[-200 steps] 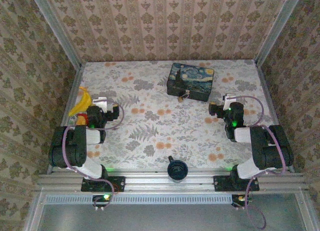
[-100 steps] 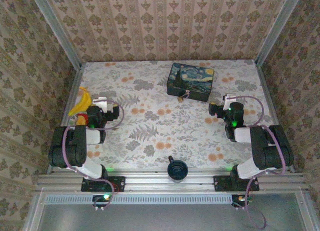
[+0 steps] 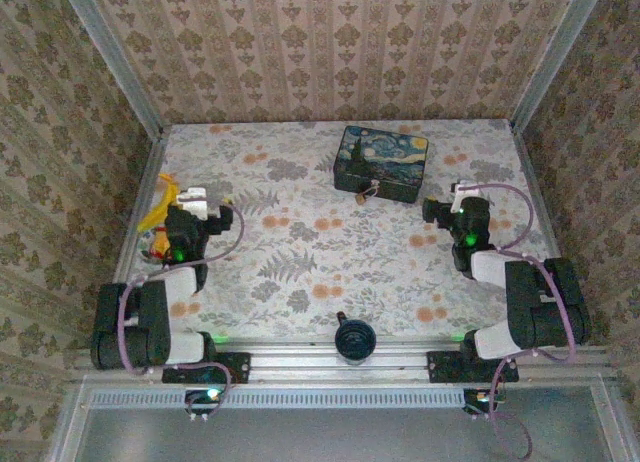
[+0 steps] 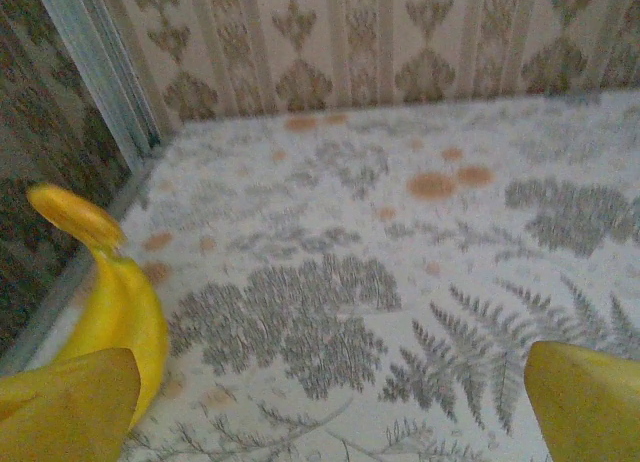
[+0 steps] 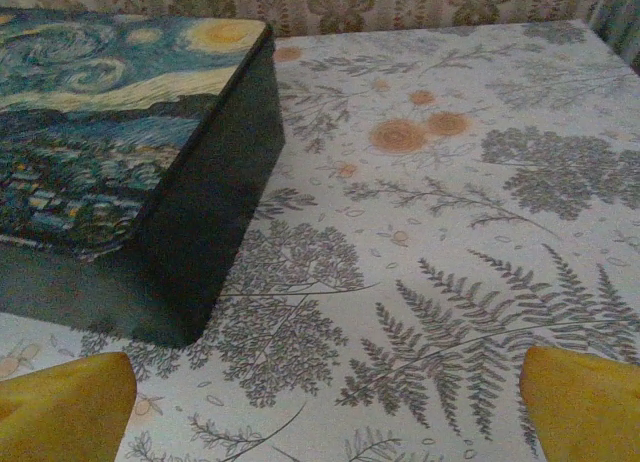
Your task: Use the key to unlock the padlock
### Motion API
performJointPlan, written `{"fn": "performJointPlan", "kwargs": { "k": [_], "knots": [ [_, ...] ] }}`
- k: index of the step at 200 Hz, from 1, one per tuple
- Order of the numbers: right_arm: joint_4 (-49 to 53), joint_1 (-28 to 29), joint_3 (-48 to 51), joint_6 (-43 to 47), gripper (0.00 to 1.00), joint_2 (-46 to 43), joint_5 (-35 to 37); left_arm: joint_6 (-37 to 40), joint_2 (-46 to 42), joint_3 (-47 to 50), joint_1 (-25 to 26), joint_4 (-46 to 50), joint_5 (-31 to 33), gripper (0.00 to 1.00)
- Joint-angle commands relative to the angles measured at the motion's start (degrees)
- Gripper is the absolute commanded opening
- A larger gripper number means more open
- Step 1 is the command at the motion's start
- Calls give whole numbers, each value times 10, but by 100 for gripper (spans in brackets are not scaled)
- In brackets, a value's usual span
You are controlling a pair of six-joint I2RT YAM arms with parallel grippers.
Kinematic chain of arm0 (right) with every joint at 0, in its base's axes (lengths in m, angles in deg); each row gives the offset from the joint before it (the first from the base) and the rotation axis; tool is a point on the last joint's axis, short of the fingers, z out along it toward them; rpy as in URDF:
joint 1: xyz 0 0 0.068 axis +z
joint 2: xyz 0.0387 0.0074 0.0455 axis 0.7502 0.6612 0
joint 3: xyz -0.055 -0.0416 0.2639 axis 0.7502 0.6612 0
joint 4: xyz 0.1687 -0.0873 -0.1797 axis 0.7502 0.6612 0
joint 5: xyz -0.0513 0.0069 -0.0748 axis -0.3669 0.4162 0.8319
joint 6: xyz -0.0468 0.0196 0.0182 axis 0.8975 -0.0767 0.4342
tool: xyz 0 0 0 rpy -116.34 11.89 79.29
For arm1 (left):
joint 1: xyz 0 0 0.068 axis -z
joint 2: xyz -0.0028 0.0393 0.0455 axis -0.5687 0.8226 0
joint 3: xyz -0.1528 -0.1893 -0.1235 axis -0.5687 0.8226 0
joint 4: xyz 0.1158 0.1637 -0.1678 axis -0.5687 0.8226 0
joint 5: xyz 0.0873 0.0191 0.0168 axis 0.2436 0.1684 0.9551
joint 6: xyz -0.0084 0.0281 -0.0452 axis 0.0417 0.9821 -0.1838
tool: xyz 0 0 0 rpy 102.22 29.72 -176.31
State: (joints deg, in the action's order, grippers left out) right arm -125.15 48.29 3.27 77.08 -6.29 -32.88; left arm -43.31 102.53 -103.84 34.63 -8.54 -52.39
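The tiny brass padlock hangs at the front of a dark blue swirly-sky box at the back middle of the table. The key is hidden; I cannot make it out anywhere. My left gripper stands open at the left side of the table, far from the box, its yellow fingertips wide apart over bare cloth. Just right of the box, my right gripper is open too. In the right wrist view, the box's corner lies ahead and left of the empty jaws.
A yellow banana lies by the left wall, close to my left gripper. Patterned walls with metal posts close off three sides. A dark mug sits at the near edge, between the arm bases.
My left arm has risen, lifting its gripper higher above the table with barely any sideways shift. The right gripper has edged forward and right. Both stay open.
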Motion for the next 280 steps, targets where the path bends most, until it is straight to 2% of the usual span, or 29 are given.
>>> {"fn": "performJointPlan", "kwargs": {
  "k": [1,34,61,97,108,119,139,184,224,254,280],
  "knots": [
    [79,4,-30,-24,100,-44,49,-30,-72,10,1,66,19,100],
    [214,8,-68,-71,100,-111,76,-100,-191,-13,8,219,24,100],
    [324,36,-103,-90,100,-156,114,-134,-245,-38,36,334,16,100],
    [472,100,-166,-125,100,-188,171,-149,-254,-95,147,528,102,100],
    [502,124,-179,-132,100,-194,189,-166,-249,-119,175,597,148,100],
    [526,144,-192,-140,100,-196,201,-196,-242,-138,188,657,173,100],
    [561,165,-210,-171,100,-192,206,-260,-234,-149,190,720,171,100],
    [601,195,-245,-222,100,-150,181,-370,-213,-90,188,699,138,100],
    [637,215,-292,-225,100,-98,183,-383,-175,-70,168,672,124,99],
    [643,224,-312,-233,100,-71,178,-400,-157,-47,132,637,79,94],
    [642,230,-325,-236,100,-53,173,-404,-145,-43,123,639,76,91]
  ]
}}
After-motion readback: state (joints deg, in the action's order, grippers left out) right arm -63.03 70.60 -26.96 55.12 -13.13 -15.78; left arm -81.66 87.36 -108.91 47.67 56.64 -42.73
